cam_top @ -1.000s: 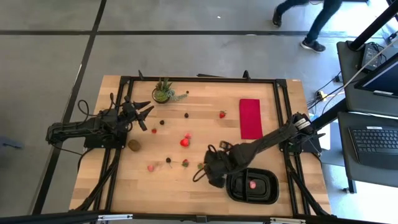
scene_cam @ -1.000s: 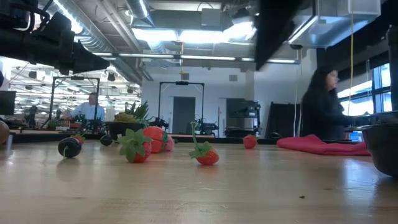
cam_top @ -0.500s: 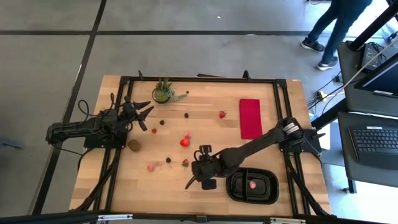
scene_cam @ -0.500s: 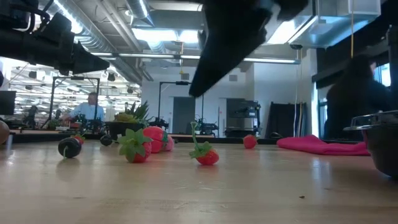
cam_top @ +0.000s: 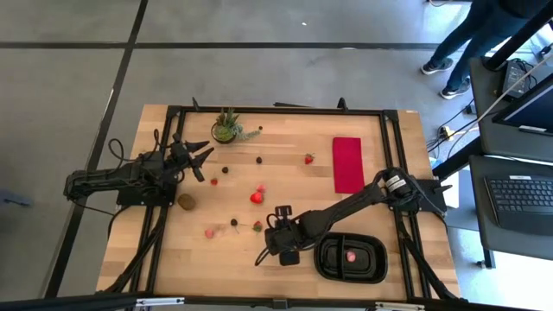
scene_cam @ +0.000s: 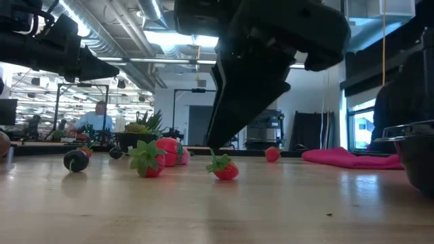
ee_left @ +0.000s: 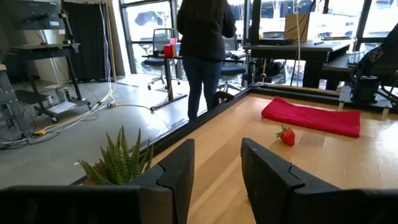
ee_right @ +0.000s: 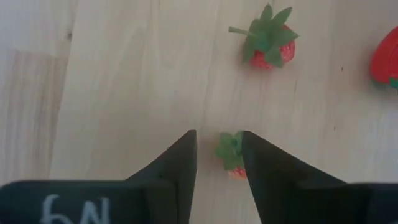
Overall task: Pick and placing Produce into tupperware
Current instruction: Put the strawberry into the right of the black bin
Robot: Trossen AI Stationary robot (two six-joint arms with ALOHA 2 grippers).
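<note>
Now, entries for this moment:

Right end effector (cam_top: 276,238): hanging low over the table (cam_top: 346,130) in the lower middle of the high view, just left of the tupperware (cam_top: 380,268).
Right fingers (ee_right: 186,155): standing parted, straddling a small green-topped strawberry (ee_right: 233,158); I cannot tell whether either one is touching it.
Grip state, right: released, holding nothing.
Same strawberry, low view: sitting on the table (scene_cam: 225,169), directly beneath the dark tip of the right end effector (scene_cam: 215,146).
Second strawberry (cam_top: 257,226): lying just left of the right end effector, also showing beyond the fingers in the right wrist view (ee_right: 270,43).
Tupperware contents: one red piece (cam_top: 350,257) is lying inside; I cannot tell which compartment.
Remaining produce: lying scattered across the middle of the table, with a larger red strawberry (cam_top: 256,197), another near the red cloth (cam_top: 308,159), a pink piece (cam_top: 209,232), dark berries (cam_top: 225,170) and a brown kiwi-like oval (cam_top: 186,202).
Left end effector (cam_top: 204,162): waiting at the left of the high view, near the potted plant (cam_top: 226,128), with fingers (ee_left: 177,171) standing apart and gripping nothing.
Red cloth (cam_top: 348,164): lying flat at the upper right of the table.
Person (cam_top: 471,34): standing on the floor at the upper right corner of the high view.
</note>
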